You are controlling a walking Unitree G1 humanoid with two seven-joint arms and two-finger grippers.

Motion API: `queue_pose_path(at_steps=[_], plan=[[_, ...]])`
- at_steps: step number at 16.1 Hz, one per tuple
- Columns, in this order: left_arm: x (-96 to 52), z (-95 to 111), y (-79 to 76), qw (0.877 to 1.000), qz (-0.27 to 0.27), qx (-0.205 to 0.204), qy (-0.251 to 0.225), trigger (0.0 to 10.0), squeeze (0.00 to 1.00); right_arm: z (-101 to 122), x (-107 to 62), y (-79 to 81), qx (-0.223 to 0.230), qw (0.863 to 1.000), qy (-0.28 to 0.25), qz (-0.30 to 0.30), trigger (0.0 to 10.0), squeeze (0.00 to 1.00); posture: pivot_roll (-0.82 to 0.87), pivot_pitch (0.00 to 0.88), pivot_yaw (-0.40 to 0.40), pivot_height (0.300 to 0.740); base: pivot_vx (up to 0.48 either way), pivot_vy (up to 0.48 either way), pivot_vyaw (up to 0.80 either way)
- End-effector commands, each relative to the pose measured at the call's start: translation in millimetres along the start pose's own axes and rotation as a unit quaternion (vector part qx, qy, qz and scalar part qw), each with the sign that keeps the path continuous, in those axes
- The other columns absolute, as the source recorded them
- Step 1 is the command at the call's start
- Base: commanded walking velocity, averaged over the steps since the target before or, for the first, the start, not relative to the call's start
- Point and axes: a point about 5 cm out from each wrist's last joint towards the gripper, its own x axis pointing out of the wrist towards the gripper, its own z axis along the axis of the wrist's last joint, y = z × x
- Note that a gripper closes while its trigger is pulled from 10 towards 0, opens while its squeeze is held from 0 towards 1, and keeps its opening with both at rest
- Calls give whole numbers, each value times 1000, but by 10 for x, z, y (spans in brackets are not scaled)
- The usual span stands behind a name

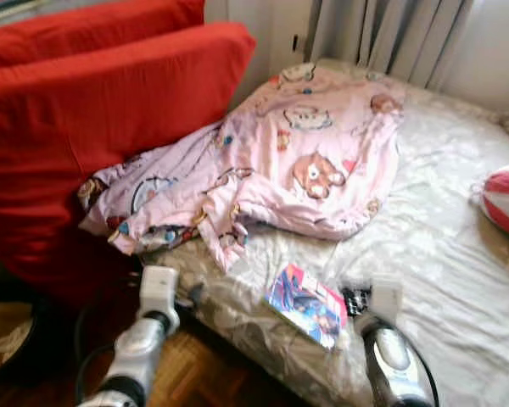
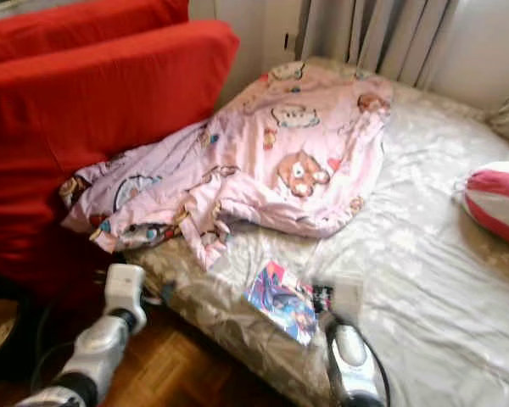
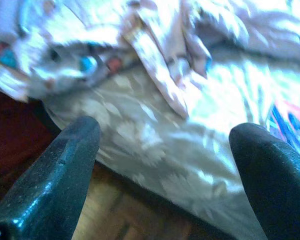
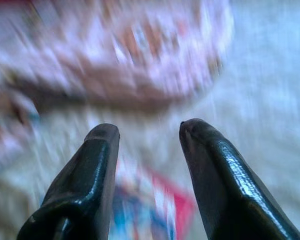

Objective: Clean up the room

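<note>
A bed with a pale floral sheet is seen ahead. A pink cartoon-print blanket is bunched over its far left part, spilling to the left edge against a red cushion. A colourful booklet is lying flat near the bed's near edge. A red-and-white striped pillow is at the right edge.

Left gripper is held off the bed's near-left corner, over wood floor, fingers spread wide, nothing gripped. Right gripper is held above the booklet, fingers parted, nothing between them; that view is blurred.
</note>
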Motion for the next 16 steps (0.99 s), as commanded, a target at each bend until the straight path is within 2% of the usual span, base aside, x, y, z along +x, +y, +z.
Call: queue_pose_path(at_steps=[1, 4, 6, 8, 10, 12, 16], plan=[[-23, 52, 49, 1000, 6, -3, -29, 10000, 0, -56, -65, 5, -1, 1000, -4, 0, 10000, 0, -15, 92, -23, 740, 0, 0, 0], [-136, 145, 112, 995, 6, 18, -93, 10000, 0, 1, -175, -18, -15, 998, -59, 14, 10000, 0, -25, 63, -24, 740, 0, 0, 0], [-200, 143, 128, 994, 6, 22, -109, 10000, 0, -23, -262, -67, -26, 997, -68, 9, 10000, 0, -24, 47, -37, 740, 0, 0, 0], [-186, 212, 117, 992, 5, 23, -122, 10000, 0, -65, -357, -121, -29, 997, -68, 2, 10000, 0, -19, 33, -48, 740, 0, 0, 0], [-177, 239, 97, 992, 2, 21, -125, 10000, 0, -95, -377, -135, -27, 998, -58, -4, 10000, 0, -20, 17, -48, 740, 0, 0, 0], [-145, 291, 82, 992, -4, 15, -128, 10000, 0, -81, -406, -61, -17, 998, -63, 4, 10000, 0, -24, 4, -47, 740, 0, 0, 0], [-99, 449, 104, 988, 2, 3, -151, 10000, 0, -137, -418, 23, -13, 999, -41, 13, 10000, 0, -26, 12, -44, 740, 0, 0, 0]])
